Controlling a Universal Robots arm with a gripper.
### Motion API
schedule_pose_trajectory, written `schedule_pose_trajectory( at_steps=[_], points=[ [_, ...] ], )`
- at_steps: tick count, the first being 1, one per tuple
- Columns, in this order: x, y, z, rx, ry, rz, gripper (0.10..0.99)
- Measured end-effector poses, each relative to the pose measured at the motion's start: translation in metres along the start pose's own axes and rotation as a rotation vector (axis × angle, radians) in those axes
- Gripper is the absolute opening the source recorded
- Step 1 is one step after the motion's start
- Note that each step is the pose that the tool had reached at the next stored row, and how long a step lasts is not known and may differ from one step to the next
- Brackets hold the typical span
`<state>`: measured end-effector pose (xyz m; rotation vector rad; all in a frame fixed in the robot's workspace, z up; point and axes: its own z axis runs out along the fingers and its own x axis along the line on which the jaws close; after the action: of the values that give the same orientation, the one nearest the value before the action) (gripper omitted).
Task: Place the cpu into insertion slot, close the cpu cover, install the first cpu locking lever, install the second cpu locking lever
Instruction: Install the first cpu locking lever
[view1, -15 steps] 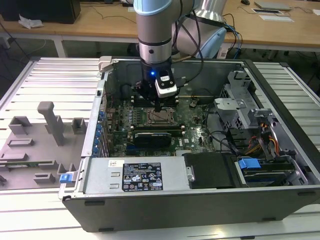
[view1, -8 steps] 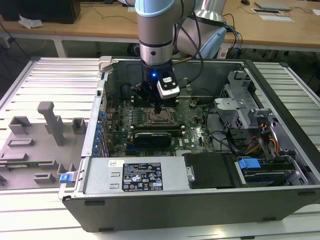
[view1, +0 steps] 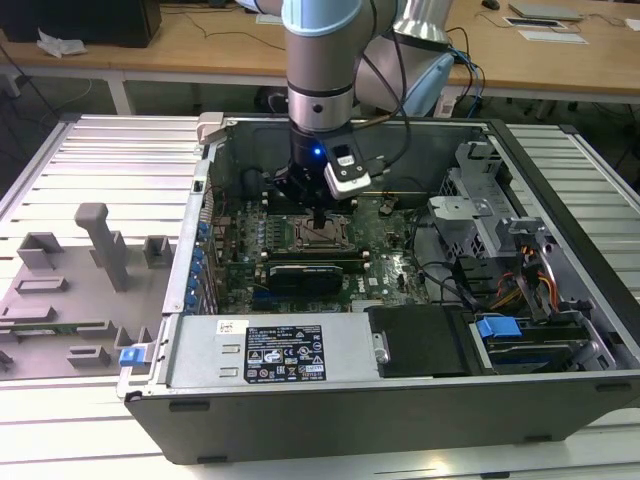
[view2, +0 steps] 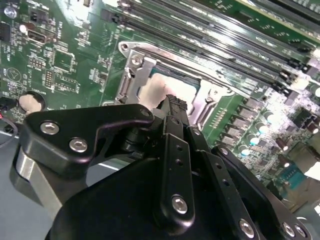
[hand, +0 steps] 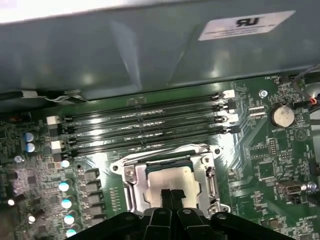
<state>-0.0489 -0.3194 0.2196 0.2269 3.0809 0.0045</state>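
From my remote station, I see the cpu (hand: 168, 176) seated in the insertion slot (view1: 322, 234), framed by the lowered cpu cover (hand: 134, 181). My gripper (hand: 171, 193) hangs just above it, fingertips pressed together, holding nothing.

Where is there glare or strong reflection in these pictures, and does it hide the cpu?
In the first wrist view, glare whitens the memory slots and spots the case wall; the cpu stays readable. In the second wrist view, its top is washed pale. In the exterior view, the gripper shades the socket.
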Motion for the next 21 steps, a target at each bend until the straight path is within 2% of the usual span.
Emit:
schedule_pose_trajectory(
  at_steps=[1, 2, 6, 14, 21],
  points=[
    [-0.0018, 0.0002, 0.0002, 0.003, 0.0074, -0.010, 0.106],
    [-0.0018, 0.0001, 0.0001, 0.003, 0.0089, -0.020, 0.106],
    [-0.0021, 0.0002, -0.0044, 0.004, 0.0089, -0.050, 0.106],
    [-0.0031, 0.0003, -0.0240, 0.023, 0.0065, -0.066, 0.106],
    [-0.0039, -0.0044, -0.0263, 0.028, 0.0058, -0.066, 0.106]
  ],
)
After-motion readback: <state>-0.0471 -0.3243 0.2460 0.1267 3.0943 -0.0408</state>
